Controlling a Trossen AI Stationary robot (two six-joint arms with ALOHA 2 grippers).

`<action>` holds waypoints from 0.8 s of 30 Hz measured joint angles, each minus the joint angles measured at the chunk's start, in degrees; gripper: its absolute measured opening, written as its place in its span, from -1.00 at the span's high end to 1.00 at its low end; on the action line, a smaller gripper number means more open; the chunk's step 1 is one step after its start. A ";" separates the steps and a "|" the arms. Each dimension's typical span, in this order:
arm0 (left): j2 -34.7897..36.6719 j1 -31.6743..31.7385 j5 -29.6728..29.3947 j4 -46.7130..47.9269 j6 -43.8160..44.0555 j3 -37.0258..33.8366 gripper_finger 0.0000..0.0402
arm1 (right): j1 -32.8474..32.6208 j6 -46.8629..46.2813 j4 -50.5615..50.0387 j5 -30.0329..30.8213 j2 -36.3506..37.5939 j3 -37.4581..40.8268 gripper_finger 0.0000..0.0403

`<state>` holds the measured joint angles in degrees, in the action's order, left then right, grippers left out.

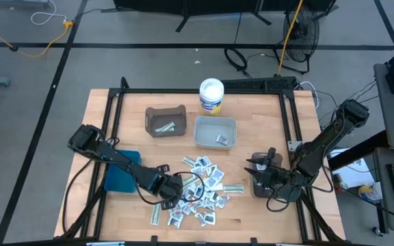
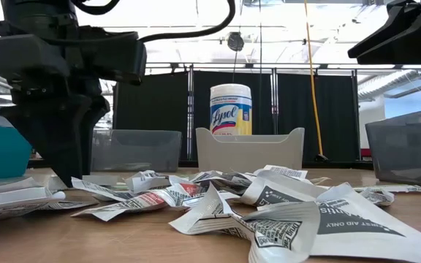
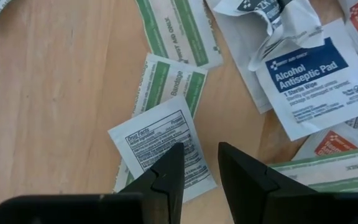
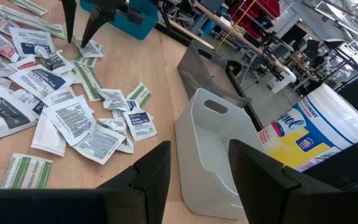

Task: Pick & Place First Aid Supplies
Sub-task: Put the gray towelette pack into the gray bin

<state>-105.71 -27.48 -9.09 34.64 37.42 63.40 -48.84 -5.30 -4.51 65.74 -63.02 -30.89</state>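
packets point(image 1: 200, 184) heaped, left fingers point(image 3: 166, 177) parted above

Both pincers point(image 3: 199, 163) point(image 4: 197, 163) parted, empty.

White packets point(image 1: 200, 181) printed blue, green and red; teal bin point(image 1: 120, 175); light wood table point(image 1: 108, 116).

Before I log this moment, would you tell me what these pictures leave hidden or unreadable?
- Left tool: in the left wrist view its tips sit over a white packet; contact cannot be told.
- Brown bin: the high view shows pale strips inside, too small to identify.
- Grey bin: its contents are hidden by its wall in the low view.
- Right tool: open, finger bases cut off by the picture edge in the right wrist view.
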 joint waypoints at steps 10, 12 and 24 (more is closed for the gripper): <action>0.00 0.08 -1.02 -0.56 1.20 -0.04 0.96 | 0.00 0.00 0.00 0.00 0.00 0.00 0.23; 0.00 0.08 -1.02 -0.95 1.28 -0.04 0.96 | 0.00 0.00 0.00 0.00 0.00 0.00 0.23; -0.02 0.09 -3.31 -1.06 -3.79 3.66 0.99 | 0.00 0.00 0.00 0.00 0.00 0.00 0.23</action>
<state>-105.73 -27.39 -12.40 33.58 33.62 67.06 -48.84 -5.30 -4.51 65.73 -63.02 -30.89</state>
